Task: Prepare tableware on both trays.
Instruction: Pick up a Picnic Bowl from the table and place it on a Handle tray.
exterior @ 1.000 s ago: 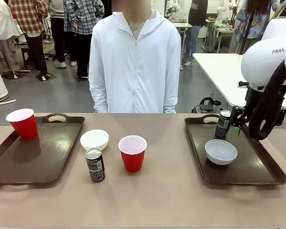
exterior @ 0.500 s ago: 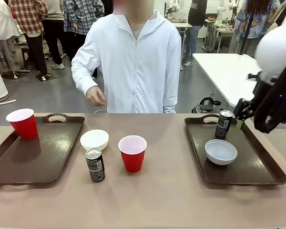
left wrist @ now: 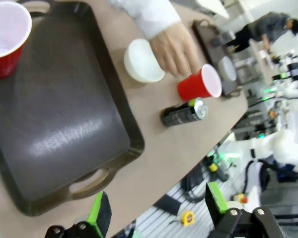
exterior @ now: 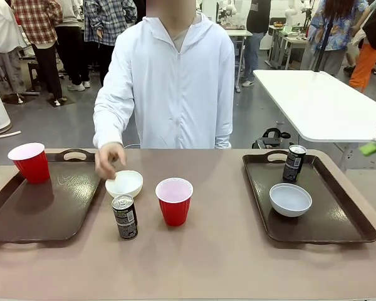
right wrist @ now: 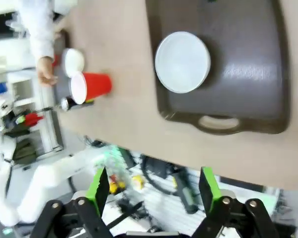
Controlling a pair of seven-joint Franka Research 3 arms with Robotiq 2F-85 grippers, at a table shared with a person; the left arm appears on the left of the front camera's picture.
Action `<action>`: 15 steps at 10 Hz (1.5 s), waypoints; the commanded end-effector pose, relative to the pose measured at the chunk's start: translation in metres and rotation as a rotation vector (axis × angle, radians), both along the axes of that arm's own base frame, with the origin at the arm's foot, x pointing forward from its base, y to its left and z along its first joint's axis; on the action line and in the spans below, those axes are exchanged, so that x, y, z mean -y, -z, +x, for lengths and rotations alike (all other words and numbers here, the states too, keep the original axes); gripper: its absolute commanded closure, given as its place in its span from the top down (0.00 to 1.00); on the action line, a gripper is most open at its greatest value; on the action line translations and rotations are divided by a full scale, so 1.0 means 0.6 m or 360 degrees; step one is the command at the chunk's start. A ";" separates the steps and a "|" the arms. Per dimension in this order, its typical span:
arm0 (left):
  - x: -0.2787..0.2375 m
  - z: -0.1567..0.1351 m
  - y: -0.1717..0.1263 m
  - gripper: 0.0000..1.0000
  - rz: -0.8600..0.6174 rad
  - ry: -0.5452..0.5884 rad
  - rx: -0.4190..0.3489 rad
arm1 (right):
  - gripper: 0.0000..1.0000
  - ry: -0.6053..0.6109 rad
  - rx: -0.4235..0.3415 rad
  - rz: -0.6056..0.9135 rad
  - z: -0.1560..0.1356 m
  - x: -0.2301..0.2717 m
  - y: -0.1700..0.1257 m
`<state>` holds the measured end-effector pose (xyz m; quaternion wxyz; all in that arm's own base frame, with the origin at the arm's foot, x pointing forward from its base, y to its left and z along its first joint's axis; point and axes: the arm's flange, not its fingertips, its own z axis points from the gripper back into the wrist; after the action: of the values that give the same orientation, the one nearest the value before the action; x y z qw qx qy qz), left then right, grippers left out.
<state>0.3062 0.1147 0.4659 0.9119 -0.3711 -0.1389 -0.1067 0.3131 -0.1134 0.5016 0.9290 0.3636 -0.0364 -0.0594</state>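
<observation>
Front view was taken as reference and read from the robot's side outward. Left gripper (left wrist: 158,208) was found with its fingers spread apart and nothing between them, off the near end of the left dark brown rectangular plastic tray (exterior: 25,213). The right gripper (right wrist: 153,191) was likewise found spread and empty, high off the edge of the matching right tray (exterior: 338,219).

Nearest on the table (exterior: 225,263), a small dark drink can (exterior: 125,216) was noted upright. A red plastic cup with white inside (exterior: 174,200) stood just beside it, and a shallow white round bowl (exterior: 125,184) lay behind. The person's hand (exterior: 108,160) was seen at that bowl's rim with fingers curled; a firm hold could not be confirmed.

On the right tray a pale grey shallow bowl (exterior: 290,199) and, farther off, a second dark can (exterior: 294,163) were recorded. A second red cup (exterior: 30,162) stood at the left tray's far corner.

The cups were judged light and thin-walled, best pinched gently across the wall. The cans were judged stiff and smooth, to be taken mid-body, and the bowls by the rim. The print on the can labels could not be read.
</observation>
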 end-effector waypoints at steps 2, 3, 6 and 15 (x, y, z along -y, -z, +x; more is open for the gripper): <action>0.040 -0.007 -0.061 1.00 0.0259 0.0052 0.0046 | 0.93 -0.0048 -0.0036 0.0349 -0.017 0.116 0.042; 0.047 -0.002 -0.061 1.00 0.0308 0.0076 0.0030 | 0.93 0.0031 -0.0003 0.0440 -0.025 0.156 0.052; 0.076 0.004 -0.052 1.00 0.0459 0.0166 -0.0045 | 0.93 0.0251 0.0074 0.0682 -0.044 0.246 0.074; 0.241 0.078 -0.066 1.00 0.1039 0.0153 0.0153 | 0.93 0.0291 0.0042 0.0636 -0.055 0.248 0.080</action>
<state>0.3442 -0.0212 0.5120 0.9638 -0.1046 -0.1020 -0.2232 0.2851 -0.2635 0.4541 0.8287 0.5362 -0.0725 -0.1432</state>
